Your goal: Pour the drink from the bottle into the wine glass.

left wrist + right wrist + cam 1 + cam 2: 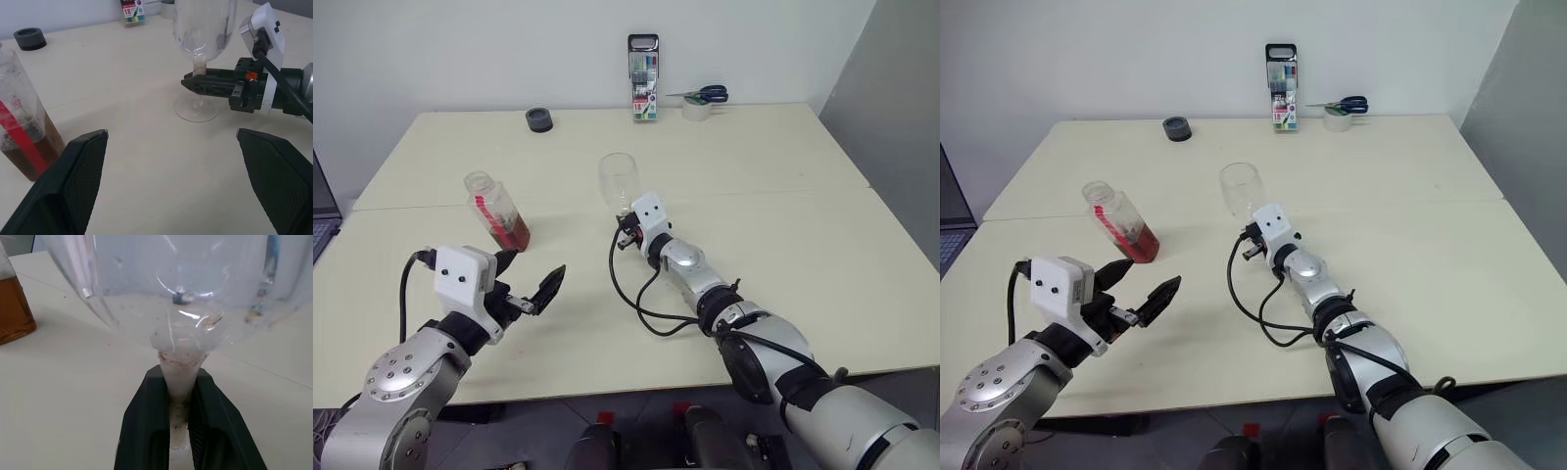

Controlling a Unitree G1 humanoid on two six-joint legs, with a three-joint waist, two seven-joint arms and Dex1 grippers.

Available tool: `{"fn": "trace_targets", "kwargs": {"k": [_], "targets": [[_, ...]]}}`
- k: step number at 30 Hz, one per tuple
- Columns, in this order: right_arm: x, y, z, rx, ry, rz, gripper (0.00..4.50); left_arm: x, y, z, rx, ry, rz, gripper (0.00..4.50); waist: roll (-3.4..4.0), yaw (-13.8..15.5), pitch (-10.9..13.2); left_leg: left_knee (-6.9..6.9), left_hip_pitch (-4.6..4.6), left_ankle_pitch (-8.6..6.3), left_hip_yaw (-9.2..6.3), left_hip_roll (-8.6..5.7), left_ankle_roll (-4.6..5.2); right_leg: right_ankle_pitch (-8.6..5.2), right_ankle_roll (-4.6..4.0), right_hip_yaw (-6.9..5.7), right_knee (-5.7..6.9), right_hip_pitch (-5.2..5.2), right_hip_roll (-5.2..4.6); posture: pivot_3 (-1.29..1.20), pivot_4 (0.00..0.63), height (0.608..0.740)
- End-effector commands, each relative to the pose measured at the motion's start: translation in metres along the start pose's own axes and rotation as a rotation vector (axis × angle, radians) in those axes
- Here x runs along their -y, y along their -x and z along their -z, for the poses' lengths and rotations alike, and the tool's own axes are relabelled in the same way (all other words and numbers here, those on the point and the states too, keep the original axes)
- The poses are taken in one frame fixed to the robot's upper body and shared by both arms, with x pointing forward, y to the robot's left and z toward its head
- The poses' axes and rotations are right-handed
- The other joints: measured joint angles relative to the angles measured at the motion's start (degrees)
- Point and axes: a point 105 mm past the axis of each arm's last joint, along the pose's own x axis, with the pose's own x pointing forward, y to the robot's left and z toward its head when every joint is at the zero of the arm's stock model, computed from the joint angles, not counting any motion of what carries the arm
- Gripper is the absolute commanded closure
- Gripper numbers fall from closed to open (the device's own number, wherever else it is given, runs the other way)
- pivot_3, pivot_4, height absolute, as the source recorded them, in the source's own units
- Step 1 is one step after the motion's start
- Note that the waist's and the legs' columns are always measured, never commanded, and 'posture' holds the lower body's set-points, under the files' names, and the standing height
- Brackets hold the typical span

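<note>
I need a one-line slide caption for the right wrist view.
Right pincer shut on the stem of the empty wine glass, bottle of drink standing beside it.

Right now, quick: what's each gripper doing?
Left gripper: jaws wide open, holding nothing, short of the bottle.
Right gripper: jaws closed on the stem of the wine glass, which stands on the table.

- In the head views, the stem and foot of the wine glass (619, 180) are hidden behind the right gripper (626, 233).
- At the top of the left wrist view, the glass rim is cut off.
- The bottle (22, 127) is cut by the left edge there; its neck is not visible.
- The finer print on the marker pack (644, 93), upper centre, is too small to read.
</note>
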Motion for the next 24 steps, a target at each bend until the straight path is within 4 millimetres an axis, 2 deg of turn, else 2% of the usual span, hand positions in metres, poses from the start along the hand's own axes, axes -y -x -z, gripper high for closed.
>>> {"fn": "trace_targets", "kwargs": {"k": [1,9,10,13,17,21,24], "targets": [[-0.002,-0.001,-0.008,0.038,0.021,-0.017,3.01,-0.001,-0.001,-0.008,0.027,-0.029,0.005,0.0,0.0,0.0,0.0,0.0,0.0,0.0,0.0,0.0,0.0,0.0,0.0,0.0,0.0,0.0,0.0,0.0,0.15,0.74],[0.0,0.001,-0.008,0.048,0.017,-0.016,0.2,-0.001,-0.005,-0.009,0.031,-0.029,0.015,0.0,0.0,0.0,0.0,0.0,0.0,0.0,0.0,0.0,0.0,0.0,0.0,0.0,0.0,0.0,0.0,0.0,0.15,0.74],[0.001,0.002,-0.007,0.049,0.012,-0.011,0.04,0.0,-0.005,-0.009,0.031,-0.028,0.017,0.0,0.0,0.0,0.0,0.0,0.0,0.0,0.0,0.0,0.0,0.0,0.0,0.0,0.0,0.0,0.0,0.0,0.15,0.74],[0.005,0.004,-0.005,0.053,0.005,-0.002,0.04,0.0,-0.005,-0.009,0.032,-0.027,0.018,0.0,0.0,0.0,0.0,0.0,0.0,0.0,-0.01,0.0,0.0,0.0,0.0,0.0,0.0,0.0,0.0,0.0,0.15,0.74],[0.023,0.019,-0.001,0.088,0.036,0.0,0.04,-0.004,-0.006,-0.007,0.03,-0.022,0.009,0.0,0.0,0.2,0.0,0.01,-0.01,0.0,-0.02,-0.02,0.0,0.0,0.0,-0.02,-0.02,0.02,0.0,0.0,0.15,0.74],[0.046,0.046,-0.006,0.148,0.079,-0.036,0.04,-0.013,-0.007,0.0,0.028,-0.015,-0.027,0.0,0.0,0.2,0.0,0.05,-0.03,-0.01,-0.03,-0.04,0.01,0.0,0.01,-0.02,-0.03,0.04,0.0,0.0,0.15,0.74],[0.053,0.085,-0.02,0.16,0.166,-0.152,0.04,-0.027,-0.004,0.004,0.023,-0.012,-0.087,0.0,0.03,0.3,0.0,0.03,-0.03,-0.02,-0.03,0.01,0.02,0.0,0.01,-0.01,-0.02,0.02,-0.01,0.0,0.15,0.74]]}}
